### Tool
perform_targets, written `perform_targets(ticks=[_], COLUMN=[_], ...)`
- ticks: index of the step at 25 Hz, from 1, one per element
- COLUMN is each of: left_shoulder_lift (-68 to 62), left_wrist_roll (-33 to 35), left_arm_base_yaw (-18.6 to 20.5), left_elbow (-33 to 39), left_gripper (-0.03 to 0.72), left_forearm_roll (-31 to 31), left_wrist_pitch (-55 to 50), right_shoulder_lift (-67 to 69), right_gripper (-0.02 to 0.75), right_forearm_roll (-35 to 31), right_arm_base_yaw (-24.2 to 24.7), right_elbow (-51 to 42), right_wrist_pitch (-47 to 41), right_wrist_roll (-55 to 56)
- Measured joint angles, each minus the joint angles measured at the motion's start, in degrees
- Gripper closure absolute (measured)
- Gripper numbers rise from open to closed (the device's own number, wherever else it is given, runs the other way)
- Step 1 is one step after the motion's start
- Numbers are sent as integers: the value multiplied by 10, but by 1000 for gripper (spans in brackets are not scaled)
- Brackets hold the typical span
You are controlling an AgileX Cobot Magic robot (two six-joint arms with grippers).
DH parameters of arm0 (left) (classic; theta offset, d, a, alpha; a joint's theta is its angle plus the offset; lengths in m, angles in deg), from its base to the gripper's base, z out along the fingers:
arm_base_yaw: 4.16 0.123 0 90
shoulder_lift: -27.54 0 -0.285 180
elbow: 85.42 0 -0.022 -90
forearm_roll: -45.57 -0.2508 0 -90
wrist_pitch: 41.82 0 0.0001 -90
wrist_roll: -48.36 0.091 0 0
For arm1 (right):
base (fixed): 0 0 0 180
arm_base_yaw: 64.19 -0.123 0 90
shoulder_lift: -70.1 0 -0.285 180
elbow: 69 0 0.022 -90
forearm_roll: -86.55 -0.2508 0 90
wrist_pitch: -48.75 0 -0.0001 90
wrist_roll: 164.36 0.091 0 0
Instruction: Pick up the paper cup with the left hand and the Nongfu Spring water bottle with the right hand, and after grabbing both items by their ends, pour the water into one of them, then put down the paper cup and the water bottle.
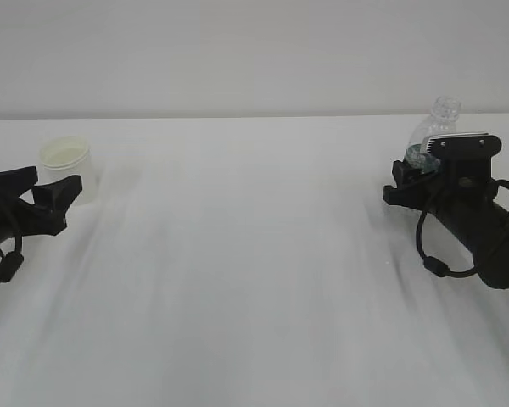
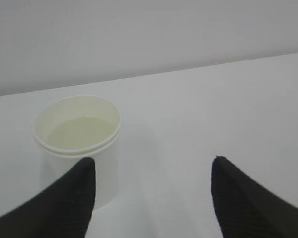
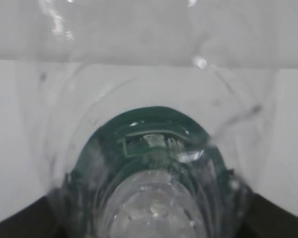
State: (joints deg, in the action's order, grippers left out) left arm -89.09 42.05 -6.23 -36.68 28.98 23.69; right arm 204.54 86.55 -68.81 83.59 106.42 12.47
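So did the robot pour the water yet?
Can't tell. The paper cup stands on the table with pale liquid inside. The left hand is open beside it; the right hand surrounds the standing Nongfu Spring water bottle. Nothing is lifted.

White table (image 1: 254,254), plain grey wall (image 1: 237,51)

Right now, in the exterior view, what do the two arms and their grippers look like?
Both are matte black. The left arm's two-finger gripper has angular, wedge-shaped fingers with smooth faces, and thin black cables loop beside it. The bulkier right arm's gripper carries a pale grey plate on top, and a thick black cable curves under its rounded body.
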Motion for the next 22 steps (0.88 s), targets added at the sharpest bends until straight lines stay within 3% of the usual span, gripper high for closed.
perform_targets(ticks=[4,11,22], left_shoulder_lift=[0,0,0], left_wrist_roll=[0,0,0], left_arm_base_yaw=[0,0,0], left_elbow=[0,0,0], left_gripper=[169,172,175], left_forearm_roll=[-6,-8,-10], left_wrist_pitch=[0,0,0], right_shoulder_lift=[0,0,-1], right_gripper=[302,222,214], right_forearm_roll=[0,3,3], right_arm_base_yaw=[0,0,0], right_elbow=[0,0,-5], right_wrist_pitch=[0,0,9], right_wrist_roll=[0,0,0])
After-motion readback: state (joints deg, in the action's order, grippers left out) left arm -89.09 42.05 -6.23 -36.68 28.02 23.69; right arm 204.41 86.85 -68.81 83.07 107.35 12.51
